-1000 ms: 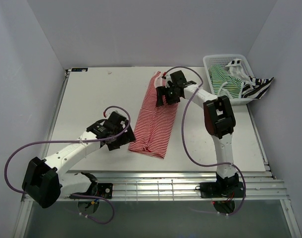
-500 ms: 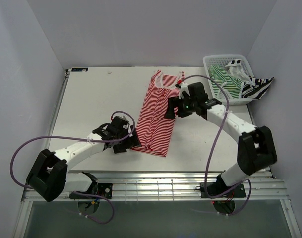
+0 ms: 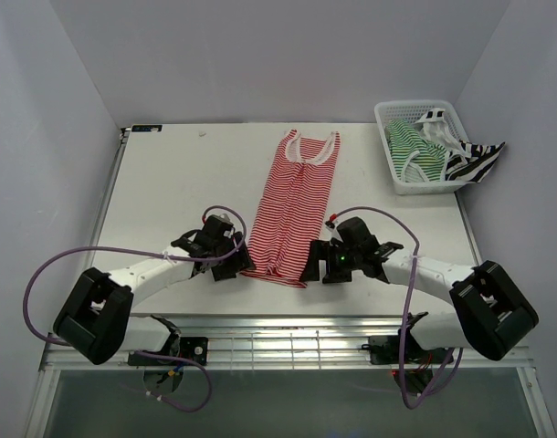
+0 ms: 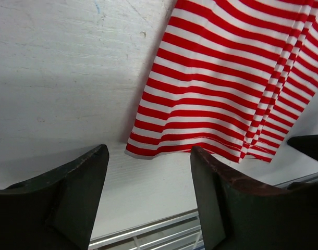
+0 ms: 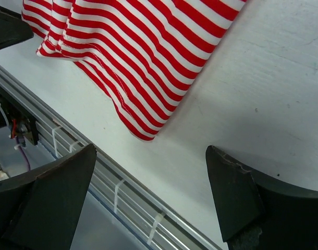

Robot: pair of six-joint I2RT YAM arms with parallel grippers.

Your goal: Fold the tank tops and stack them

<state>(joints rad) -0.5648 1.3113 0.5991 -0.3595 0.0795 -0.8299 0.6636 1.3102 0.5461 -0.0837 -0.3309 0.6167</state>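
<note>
Going for the hem
Left gripper (image 3: 235, 262), right gripper (image 3: 311, 265) gaping, empty — I'd pinch the red-and-white top (image 3: 292, 196) at its lower-centre corners, evenly.

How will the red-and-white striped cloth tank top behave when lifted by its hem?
Probably floppy: the red-and-white striped cloth tank top lies flat, its hem rippled into soft folds. Likely light, since the fabric looks thin. Pushed, it might bunch, not slide.

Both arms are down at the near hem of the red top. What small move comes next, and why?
The red-and-white tank top lies flat; the left gripper and right gripper stand open at its near hem corners, gripping nothing. So probably lower both and pinch those corners to fold.
</note>
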